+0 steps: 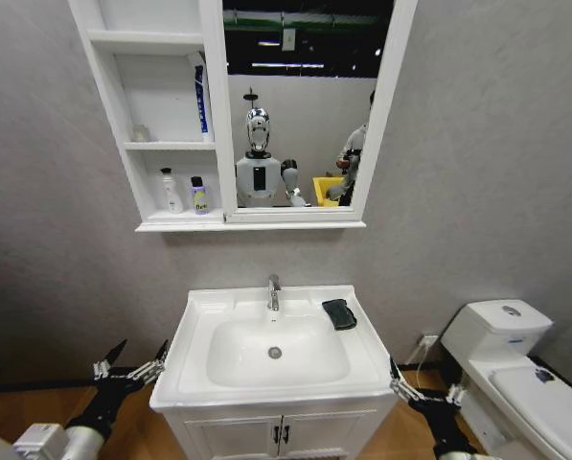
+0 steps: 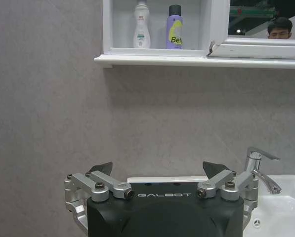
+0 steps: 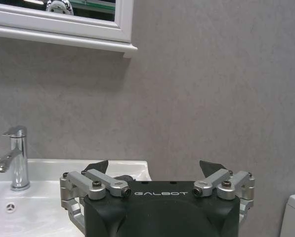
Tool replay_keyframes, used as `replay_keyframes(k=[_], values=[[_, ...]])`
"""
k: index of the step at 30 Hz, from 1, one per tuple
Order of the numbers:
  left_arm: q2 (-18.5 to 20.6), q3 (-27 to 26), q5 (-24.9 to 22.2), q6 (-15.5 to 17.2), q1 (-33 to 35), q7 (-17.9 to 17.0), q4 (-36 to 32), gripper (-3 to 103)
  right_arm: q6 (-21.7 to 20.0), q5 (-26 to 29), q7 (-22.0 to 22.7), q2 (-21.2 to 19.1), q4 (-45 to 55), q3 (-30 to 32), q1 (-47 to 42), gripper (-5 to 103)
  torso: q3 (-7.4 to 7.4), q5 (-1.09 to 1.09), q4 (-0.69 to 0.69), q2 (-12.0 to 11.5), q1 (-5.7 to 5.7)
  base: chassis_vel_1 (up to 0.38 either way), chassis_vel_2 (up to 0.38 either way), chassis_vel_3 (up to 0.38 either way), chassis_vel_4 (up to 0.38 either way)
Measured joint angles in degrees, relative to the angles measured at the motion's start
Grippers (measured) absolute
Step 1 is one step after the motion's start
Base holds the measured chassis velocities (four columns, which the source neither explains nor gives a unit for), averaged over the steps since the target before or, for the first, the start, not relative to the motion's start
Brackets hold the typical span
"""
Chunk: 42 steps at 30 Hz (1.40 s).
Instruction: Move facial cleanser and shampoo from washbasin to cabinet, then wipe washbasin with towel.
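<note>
The white washbasin (image 1: 197, 321) lies straight ahead, with its chrome faucet (image 1: 273, 292) at the back. A small dark towel (image 1: 339, 313) rests folded on its back right corner. Up on the wall, the cabinet (image 1: 123, 115) holds a white bottle (image 1: 171, 190) and a purple bottle (image 1: 199, 195) on its bottom shelf; I cannot tell which is the facial cleanser and which the shampoo. My left gripper (image 1: 132, 359) hangs open beside the basin's left edge. My right gripper (image 1: 422, 383) hangs open beside its right front corner. Both hold nothing.
A blue-and-white tube (image 1: 200, 99) leans on the middle shelf. A white toilet (image 1: 515, 364) stands close on the right. The two-door vanity (image 1: 281, 436) is under the basin. The mirror (image 1: 300, 96) joins the cabinet's right side.
</note>
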Motion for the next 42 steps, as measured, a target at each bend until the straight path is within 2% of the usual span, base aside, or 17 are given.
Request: replay_keyframes(k=[5, 12, 42], values=[[0.00, 0.00, 0.00, 0.00, 0.00, 0.00, 0.00, 100, -2.56, -0.31, -0.30, -0.52, 2.17, -1.38, -0.15, 100, 0.00, 0.00, 0.00, 0.00, 0.01, 0.000, 0.000, 0.000, 0.000], [0.00, 0.00, 0.00, 0.00, 0.00, 0.00, 0.00, 100, -3.66, -0.31, -1.47, -0.97, 3.05, -1.48, -0.27, 100, 0.00, 0.00, 0.00, 0.00, 0.01, 0.000, 0.000, 0.000, 0.000], [0.00, 0.00, 0.00, 0.00, 0.00, 0.00, 0.00, 100, -3.80, -0.23, -1.72, -1.06, 2.79, -1.48, -0.12, 100, 0.01, 0.00, -0.01, -0.02, 0.03, 0.013, -0.015, -0.015, 0.015]])
